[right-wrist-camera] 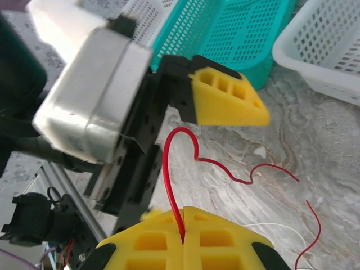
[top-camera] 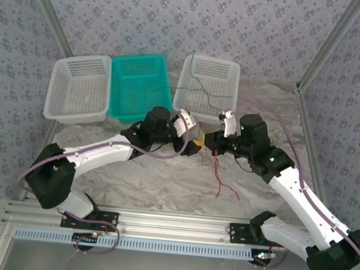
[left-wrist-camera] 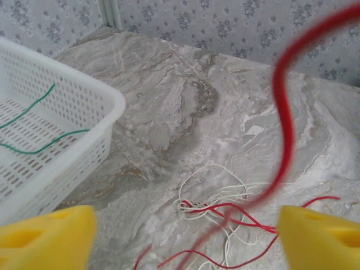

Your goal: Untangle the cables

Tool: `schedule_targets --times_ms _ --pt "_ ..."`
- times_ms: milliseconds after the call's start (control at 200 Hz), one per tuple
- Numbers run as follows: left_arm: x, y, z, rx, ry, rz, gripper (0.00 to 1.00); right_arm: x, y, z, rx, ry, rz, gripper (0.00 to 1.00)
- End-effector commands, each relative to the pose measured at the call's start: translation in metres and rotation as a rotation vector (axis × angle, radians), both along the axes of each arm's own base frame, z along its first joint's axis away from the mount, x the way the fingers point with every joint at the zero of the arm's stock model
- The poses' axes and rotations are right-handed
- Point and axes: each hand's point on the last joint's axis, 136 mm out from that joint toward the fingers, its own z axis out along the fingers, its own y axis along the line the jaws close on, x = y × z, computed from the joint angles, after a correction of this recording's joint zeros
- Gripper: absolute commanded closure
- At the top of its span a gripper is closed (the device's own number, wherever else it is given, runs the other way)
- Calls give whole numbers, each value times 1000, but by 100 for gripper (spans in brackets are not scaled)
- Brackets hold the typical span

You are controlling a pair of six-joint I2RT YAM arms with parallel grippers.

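My right gripper [right-wrist-camera: 184,225] is shut on a red cable [right-wrist-camera: 167,163], which arcs up out of its yellow fingers and trails away over the marble table. In the top view this gripper [top-camera: 214,141] faces my left gripper [top-camera: 195,146] at mid-table, with the red cable [top-camera: 217,177] hanging below them. My left gripper [left-wrist-camera: 185,242] is open, and the held red cable [left-wrist-camera: 284,129] passes blurred between its fingers. Under it lies a knot of white cable [left-wrist-camera: 219,166] and red cable [left-wrist-camera: 213,208]. A green cable [left-wrist-camera: 73,133] lies in the white basket [left-wrist-camera: 84,84].
Three baskets line the back of the table: a white one [top-camera: 79,60], a teal one [top-camera: 139,59], and the white one [top-camera: 216,59] with the green cable [top-camera: 203,89]. The left gripper's yellow finger [right-wrist-camera: 225,98] hangs close in front of my right wrist camera.
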Motion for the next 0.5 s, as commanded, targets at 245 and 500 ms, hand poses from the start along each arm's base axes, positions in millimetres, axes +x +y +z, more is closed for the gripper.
schedule_targets --times_ms 245,500 --pt "36 15 50 -124 -39 209 100 -2 -4 6 -37 -50 -4 100" --pt "50 81 130 -279 -7 433 100 21 -32 -55 -251 16 -165 86"
